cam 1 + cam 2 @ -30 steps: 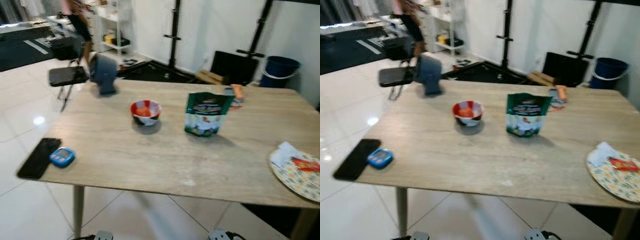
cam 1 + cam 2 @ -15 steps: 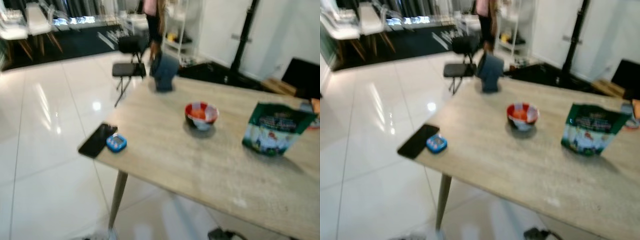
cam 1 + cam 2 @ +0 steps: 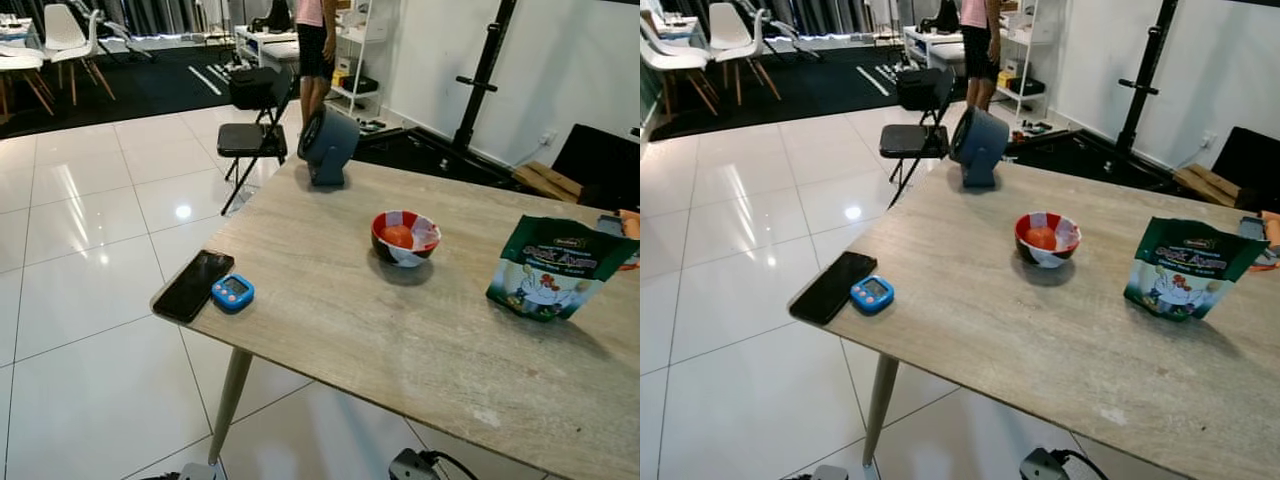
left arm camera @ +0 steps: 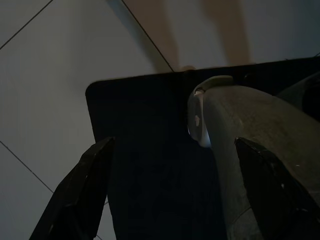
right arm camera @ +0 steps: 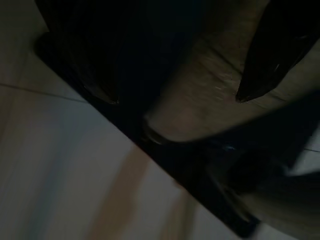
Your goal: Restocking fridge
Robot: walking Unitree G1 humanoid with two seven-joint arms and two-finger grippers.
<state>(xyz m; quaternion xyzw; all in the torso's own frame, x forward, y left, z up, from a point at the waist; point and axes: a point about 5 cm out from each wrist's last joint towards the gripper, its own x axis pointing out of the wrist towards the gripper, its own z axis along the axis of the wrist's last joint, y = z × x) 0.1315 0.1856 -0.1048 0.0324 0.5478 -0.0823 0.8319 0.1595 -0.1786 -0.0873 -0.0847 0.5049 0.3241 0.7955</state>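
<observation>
Wooden table bears upright green pouch — face toward camera

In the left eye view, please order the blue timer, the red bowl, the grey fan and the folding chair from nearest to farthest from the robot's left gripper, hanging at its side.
Judged from the left gripper, low beside the robot:
1. blue timer, near table corner.
2. red bowl, mid-table.
3. grey fan, far table edge.
4. folding chair, on the floor beyond.

left gripper hanging, jaws apart, right gripper likewise
</observation>
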